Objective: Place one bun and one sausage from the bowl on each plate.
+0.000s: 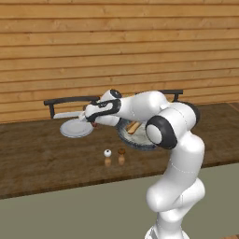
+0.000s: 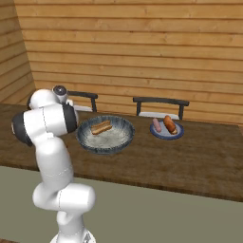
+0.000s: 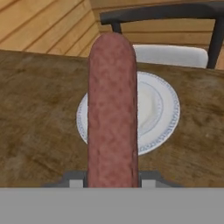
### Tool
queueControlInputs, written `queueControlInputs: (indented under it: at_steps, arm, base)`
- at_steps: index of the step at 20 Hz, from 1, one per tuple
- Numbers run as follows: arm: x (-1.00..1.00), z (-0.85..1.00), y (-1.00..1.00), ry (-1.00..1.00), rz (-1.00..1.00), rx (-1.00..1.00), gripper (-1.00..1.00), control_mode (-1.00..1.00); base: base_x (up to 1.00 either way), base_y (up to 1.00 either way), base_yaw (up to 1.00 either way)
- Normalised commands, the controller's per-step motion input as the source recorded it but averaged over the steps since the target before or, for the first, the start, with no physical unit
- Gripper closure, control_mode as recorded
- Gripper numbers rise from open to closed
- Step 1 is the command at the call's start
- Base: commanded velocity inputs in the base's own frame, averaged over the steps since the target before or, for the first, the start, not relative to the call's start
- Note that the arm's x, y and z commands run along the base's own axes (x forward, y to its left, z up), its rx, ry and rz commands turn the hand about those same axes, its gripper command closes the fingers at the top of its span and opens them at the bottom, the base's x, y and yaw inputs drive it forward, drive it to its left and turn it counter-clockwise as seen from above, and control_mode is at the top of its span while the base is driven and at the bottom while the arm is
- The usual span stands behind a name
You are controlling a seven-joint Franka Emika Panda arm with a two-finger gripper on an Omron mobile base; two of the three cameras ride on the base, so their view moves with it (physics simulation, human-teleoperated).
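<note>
Sausage [image 3: 112,109] fills the middle of the hand view, a reddish-brown length pinched at its near end between the two finger tips of the pincer [image 3: 112,181], which is pressed onto it. Beyond and below it lies a white plate [image 3: 162,109] with a blue-patterned rim, bare on the brown wooden tabletop [image 3: 39,109]. In the left base view the pincer [image 1: 92,119] hovers at the right edge of that same plate [image 1: 74,129], with the white arm stretched out to the left above the tabletop. The bowl [image 2: 107,137], wide and speckled grey with a dark rim, sits right of the plate and holds a bun [image 2: 101,126]. Further right in the right base view, a second plate [image 2: 166,134] carries a pink sausage [image 2: 156,125] and a bun [image 2: 170,124] side by side. Two small shakers [image 1: 114,158] stand near the front edge of the tabletop, and dark chairs [image 2: 160,107] stand on the far side against the plank wall [image 2: 142,47].
</note>
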Motion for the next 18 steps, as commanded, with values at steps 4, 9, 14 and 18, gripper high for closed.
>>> queueControlInputs:
  at_steps: [4, 9, 14, 18]
  arm:
    - [0.38, -0.04, 0.04, 0.0, -0.05, 0.0, 1.0, -1.0]
    - [0.14, -0.36, 0.08, 0.01, -0.03, -0.03, 1.0, -1.0]
    - [0.09, -0.39, 0.08, 0.02, -0.01, -0.03, 1.0, -1.0]
    - [0.31, -0.06, 0.1, 0.0, -0.01, -0.01, 1.0, -1.0]
  base:
    - [0.0, 0.0, 0.0]
    - [0.0, 0.0, 0.0]
    - [0.0, 0.0, 0.0]
    - [0.0, 0.0, 0.0]
